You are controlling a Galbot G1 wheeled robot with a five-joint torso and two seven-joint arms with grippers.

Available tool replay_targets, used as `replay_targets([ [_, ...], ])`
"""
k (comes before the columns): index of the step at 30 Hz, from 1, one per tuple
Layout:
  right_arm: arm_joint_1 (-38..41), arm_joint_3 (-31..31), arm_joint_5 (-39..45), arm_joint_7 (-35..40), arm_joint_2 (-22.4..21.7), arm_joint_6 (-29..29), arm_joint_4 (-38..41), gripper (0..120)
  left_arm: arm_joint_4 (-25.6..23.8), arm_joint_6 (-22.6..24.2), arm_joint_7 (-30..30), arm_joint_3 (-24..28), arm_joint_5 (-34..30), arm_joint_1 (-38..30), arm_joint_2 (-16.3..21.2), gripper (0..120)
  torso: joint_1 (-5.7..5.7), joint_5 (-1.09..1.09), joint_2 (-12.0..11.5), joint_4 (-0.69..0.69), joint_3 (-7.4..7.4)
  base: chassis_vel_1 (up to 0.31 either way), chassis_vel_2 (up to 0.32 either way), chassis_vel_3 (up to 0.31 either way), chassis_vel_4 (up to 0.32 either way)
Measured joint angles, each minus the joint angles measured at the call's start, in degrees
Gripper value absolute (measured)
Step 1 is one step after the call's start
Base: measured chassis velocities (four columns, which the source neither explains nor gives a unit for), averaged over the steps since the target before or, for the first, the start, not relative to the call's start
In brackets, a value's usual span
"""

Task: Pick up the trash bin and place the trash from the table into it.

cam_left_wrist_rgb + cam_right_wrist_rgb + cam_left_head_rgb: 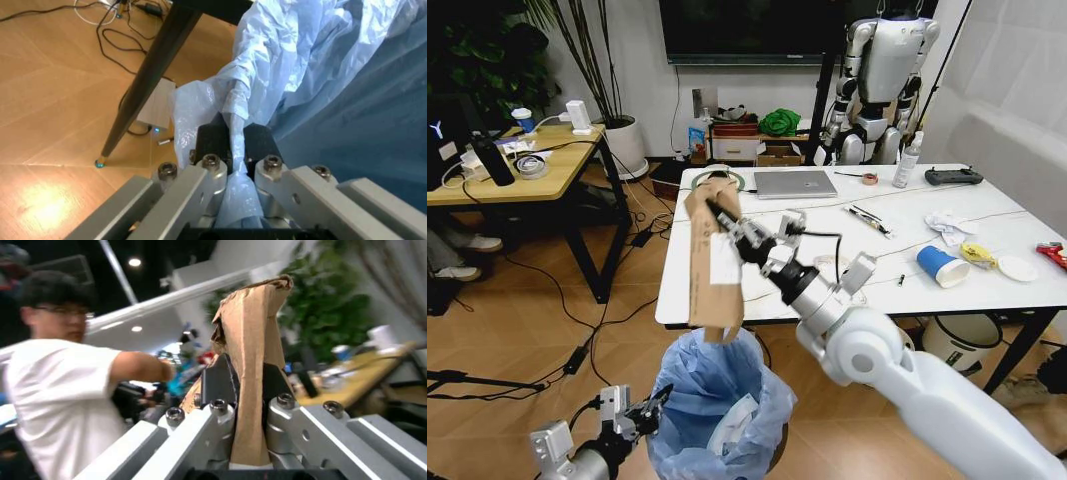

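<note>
The trash bin [717, 410], lined with a crinkled light-blue bag, sits low in front of the table [757, 290]. My left gripper [642, 412] is shut on the bag's edge [237, 125] at the bin's left rim. My right gripper [727, 222] is shut on a flattened brown cardboard box [712, 260], which hangs upright over the bin's mouth with its lower end at the rim. In the right wrist view the cardboard box [250, 365] is pinched between both fingers. On the table lie a blue paper cup [942, 266], crumpled tissue [949, 224], a white lid [1017, 267] and a red can [1054, 254].
A laptop [795, 183], tape roll [867, 179], spray bottle [908, 160] and black controller [953, 176] rest on the far side of the table. A light-wood desk [517, 170] stands to the left. Cables trail over the wood floor. A white bin [957, 340] sits under the table.
</note>
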Motion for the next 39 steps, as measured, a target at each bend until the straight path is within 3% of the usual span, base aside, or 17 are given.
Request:
replay_targets([
  [7, 1.6, -6.3, -0.7, -8.9, 4.2, 2.8, -4.1, 0, -1.1, 0.2, -0.3, -1.8, -0.3, 0.7, -1.6, 0, 0.00, 0.00, 0.0, 0.02, 0.00, 0.000, 0.000, 0.000, 0.000],
  [19, -4.0, -4.2, -6.0, -19.0, 2.1, 3.8, -7.7, 0, -3.8, 1.8, -2.2, -6.1, -3.6, 2.3, -1.7, 0, 0.00, 0.01, 0.0, 0.00, 0.00, 0.000, 0.000, 0.000, 0.000],
  [34, -7.4, -2.7, -8.3, -19.9, 0.8, 4.0, -6.8, 2, -4.0, 2.5, -2.9, -6.9, -4.4, 1.7, -1.7, 0, 0.00, 0.01, 0.0, 0.00, 0.00, 0.000, 0.000, 0.000, 0.000],
  [39, -7.7, -2.7, -9.3, -20.0, 0.7, 4.7, -7.2, 19, -4.0, 2.5, -3.1, -7.1, -4.5, 1.6, -1.6, 0, 0.00, 0.01, 0.0, 0.01, 0.00, 0.000, 0.000, 0.000, 0.000],
])
